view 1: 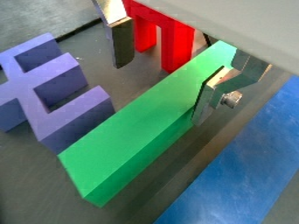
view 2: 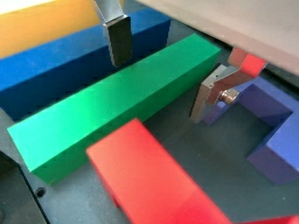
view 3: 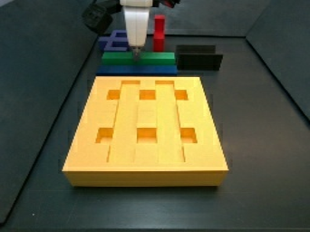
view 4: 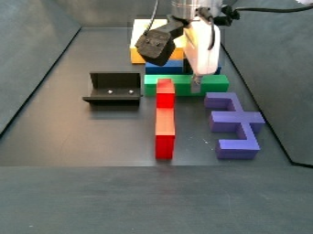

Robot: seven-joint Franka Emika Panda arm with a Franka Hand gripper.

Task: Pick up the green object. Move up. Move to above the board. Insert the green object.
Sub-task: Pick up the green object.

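In a side view, the black fixture [view 4: 112, 90] stands left, then the red bar [view 4: 164, 117], the green object [view 4: 173, 86] lying flat before the board [view 4: 152, 34], and a purple piece [view 4: 235, 122]. The gripper [view 4: 196, 85] straddles the green object, its fingers [view 1: 121, 44] spread open either side of it, not yet clamped.

Green bars: you have one [view 2: 111, 101].
Boards: one [view 3: 148, 168], with six square holes.
Red pieces: one [view 4: 164, 114].
Purple pieces: one [view 4: 235, 119].
Blue slabs: one [view 2: 47, 70].
Fixtures: one [view 4: 113, 90].
Grippers: one [view 4: 196, 87], at the green bar.
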